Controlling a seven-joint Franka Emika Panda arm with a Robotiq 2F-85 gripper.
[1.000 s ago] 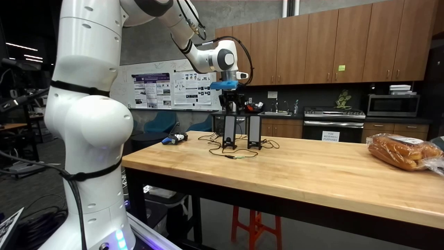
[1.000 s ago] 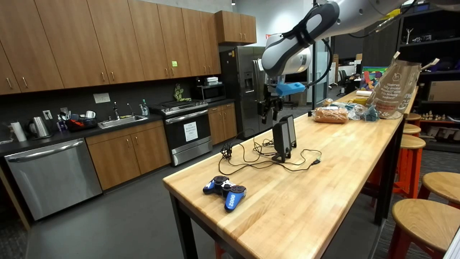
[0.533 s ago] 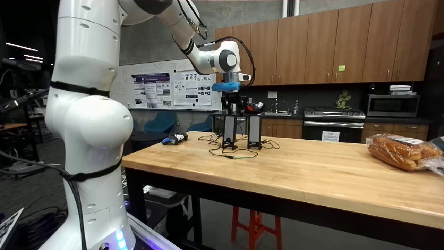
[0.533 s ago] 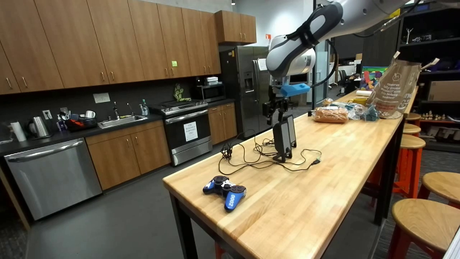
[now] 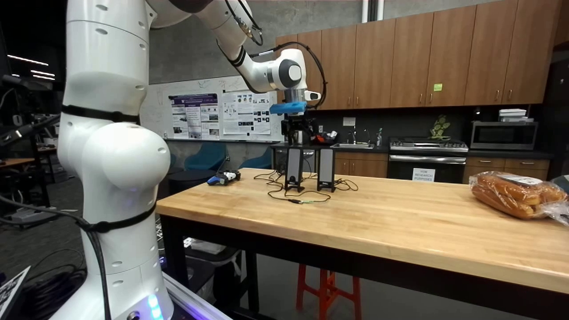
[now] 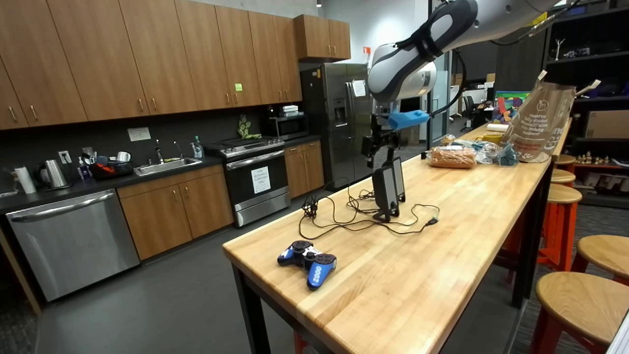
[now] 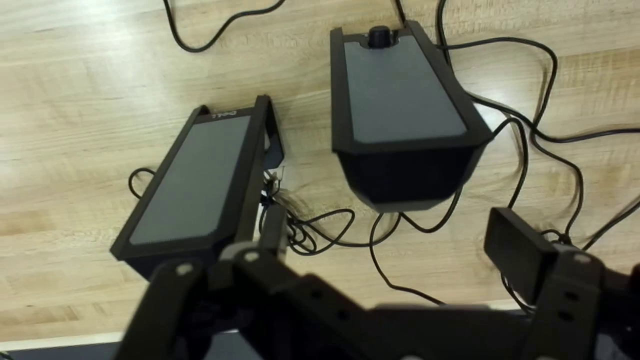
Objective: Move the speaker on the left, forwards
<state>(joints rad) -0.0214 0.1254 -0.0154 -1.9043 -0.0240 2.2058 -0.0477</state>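
Note:
The speaker on the left [image 5: 294, 168] stands upright on the wooden table, slim and black with a grey front. In the wrist view this speaker [image 7: 402, 95] carries a knob at its foot. Its matching second speaker [image 5: 326, 169] is beside it, partly hidden in an exterior view behind the nearer one [image 6: 386, 191]. My gripper [image 7: 395, 240] is open, with a dark finger [image 7: 520, 250] well clear on the right and nothing held. It hangs at the speaker tops, just behind the knob speaker, its gap lined up with that speaker. No touch is visible.
Thin black cables [image 7: 555, 135] tangle around both speaker bases, with a plug [image 6: 431, 221] lying in front. A blue game controller [image 6: 308, 260] rests near the table corner. Bagged bread [image 5: 518, 193] and a paper bag [image 6: 540, 120] stand farther along the table.
In an exterior view my gripper has shifted right over the speakers, and its fingers look wider apart. Both speakers, the cables and the controller have kept their places.

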